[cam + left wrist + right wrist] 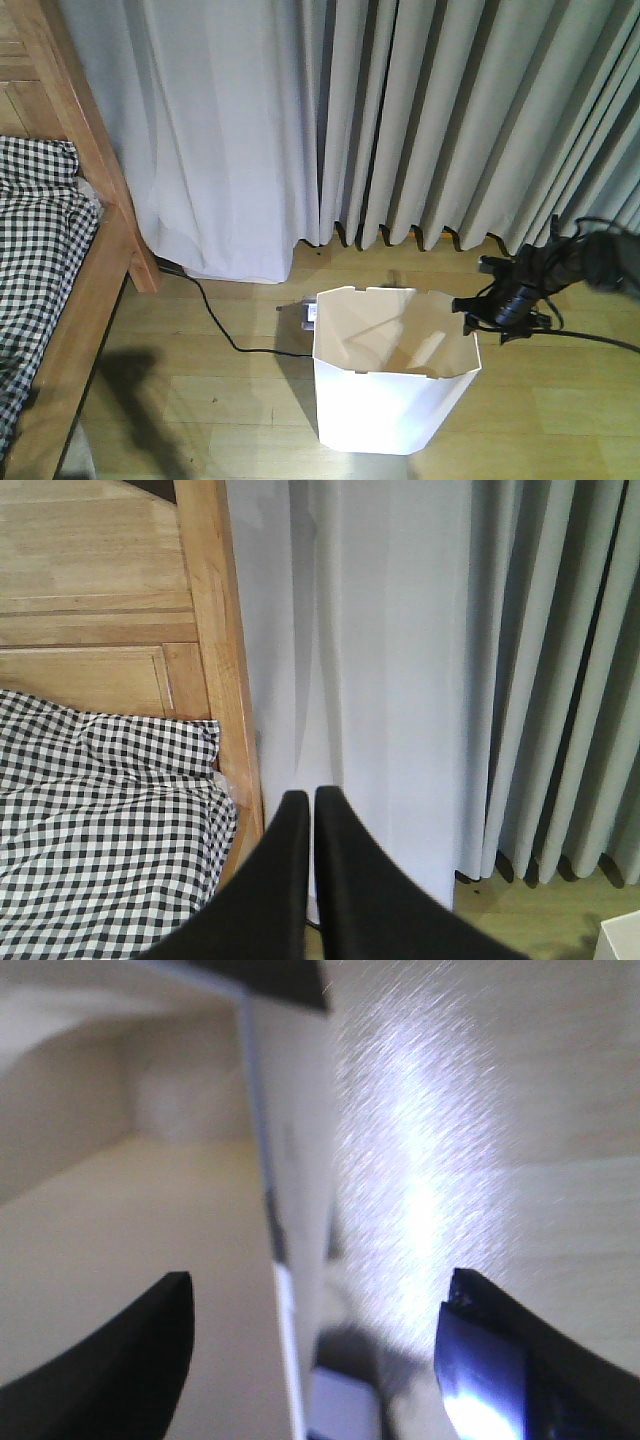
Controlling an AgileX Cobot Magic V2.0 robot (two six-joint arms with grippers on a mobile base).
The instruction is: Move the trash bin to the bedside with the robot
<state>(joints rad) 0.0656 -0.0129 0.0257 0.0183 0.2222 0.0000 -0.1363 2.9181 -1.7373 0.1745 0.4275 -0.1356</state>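
Straddling the rim, the right claw [315, 1310] is spread apart around the trash bin [395, 370] wall, shown by its wrist view; the left claw [305, 805] is closed. The bin stands upright, mouth upward, near the bed [70, 290].

Grey curtains [400, 120], black floor cable [215, 320].

Open wood floor [200, 400] between bed frame [90, 290] and bin [390, 390], black cable [215, 320] trailing across it, curtains [400, 120] close behind the bin, right gripper [468, 312] spread astride the bin's right wall, bare floor further right
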